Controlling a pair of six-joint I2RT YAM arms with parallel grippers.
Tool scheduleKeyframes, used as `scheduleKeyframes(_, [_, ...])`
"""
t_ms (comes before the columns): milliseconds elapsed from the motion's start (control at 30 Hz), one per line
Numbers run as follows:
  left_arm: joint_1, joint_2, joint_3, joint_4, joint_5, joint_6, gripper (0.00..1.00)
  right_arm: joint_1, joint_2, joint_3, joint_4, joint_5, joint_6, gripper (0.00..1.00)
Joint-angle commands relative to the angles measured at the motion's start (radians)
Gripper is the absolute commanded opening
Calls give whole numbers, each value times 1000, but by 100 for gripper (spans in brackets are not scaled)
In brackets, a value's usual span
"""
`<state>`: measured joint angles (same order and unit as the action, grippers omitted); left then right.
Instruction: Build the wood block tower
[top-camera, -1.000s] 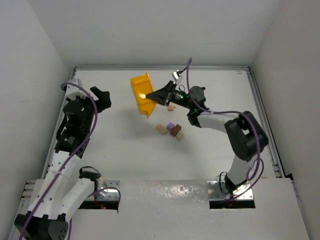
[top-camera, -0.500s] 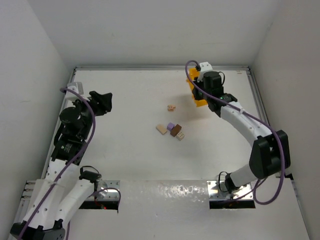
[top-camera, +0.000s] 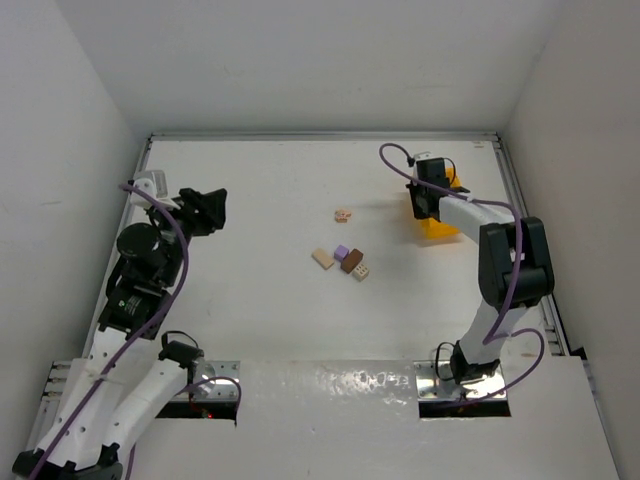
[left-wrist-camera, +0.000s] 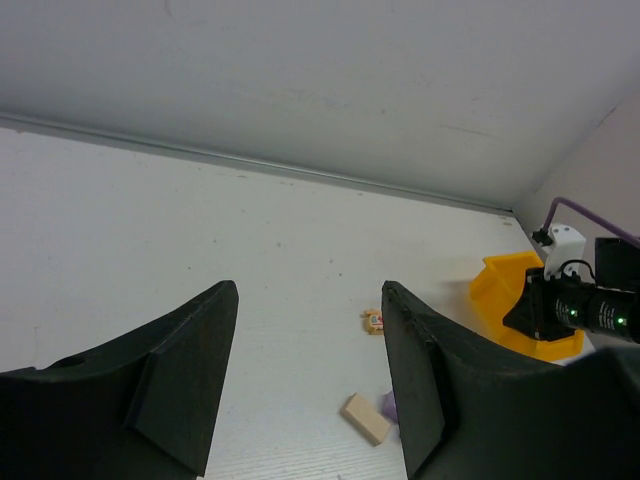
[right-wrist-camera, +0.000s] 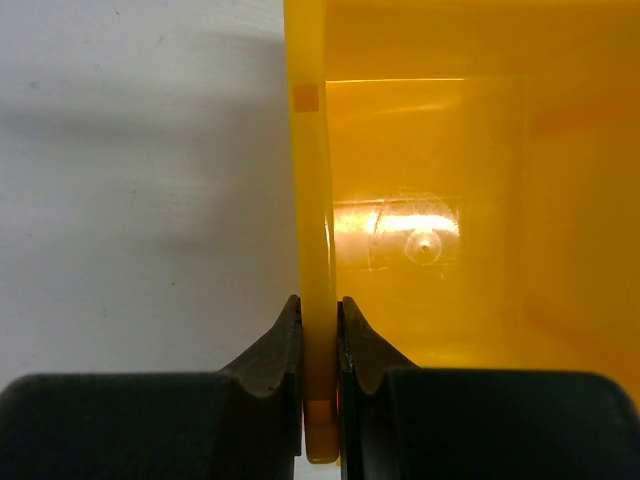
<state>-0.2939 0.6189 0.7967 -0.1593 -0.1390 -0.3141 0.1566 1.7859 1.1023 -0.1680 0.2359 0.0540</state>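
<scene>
The right gripper (right-wrist-camera: 320, 322) pinches the thin, glossy wall of the yellow plastic bin (right-wrist-camera: 430, 200), which it has swung from the middle out to the far right. That leaves the small, matte, squarish wooden blocks (top-camera: 345, 260) loose at the centre, unstacked. The left gripper (left-wrist-camera: 308, 300) hangs spread and empty.

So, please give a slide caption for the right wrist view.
Right gripper shut on the yellow bin wall, white table beside it.
</scene>
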Motion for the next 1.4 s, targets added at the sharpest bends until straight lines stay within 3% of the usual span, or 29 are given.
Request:
scheduleKeyframes(0, [-10,-7,16,21,-19,14,57,-9,-7,21,42,42,10,0])
scheduleKeyframes(133, [-10,4,16,21,-17,12,57,-31,3,1,55,46,39,0])
scheduleKeyframes(400, [-10,18,15,24,-19,13,57,-55,29,4,35,31,75,12])
scheduleKeyframes(633, [-8,21,16,23,-22,15,57,-66,29,13,13,52,84,16])
scheduleKeyframes(900, [-8,19,15,24,-20,15,57,-71,-54,11,-16,51,101,51])
scheduleKeyframes(1033, [-10,19,15,26,-14,17,57,-71,-144,18,-27,10,118,52])
scheduleKeyframes(1100, [-8,16,13,26,-11,15,57,-69,-207,7,-28,-42,135,42])
scheduleKeyframes(1200, [-8,13,15,27,-8,15,55,-57,-284,-60,34,-217,187,0])
scheduleKeyframes(1267, [-7,10,12,30,5,17,47,-8,-307,-90,53,-300,207,0])
scheduleKeyframes(1300, [-7,10,12,33,9,18,34,23,-316,-108,58,-341,204,0])
scheduleKeyframes(1367, [-7,5,10,38,9,17,21,131,-330,-111,41,-349,150,0])
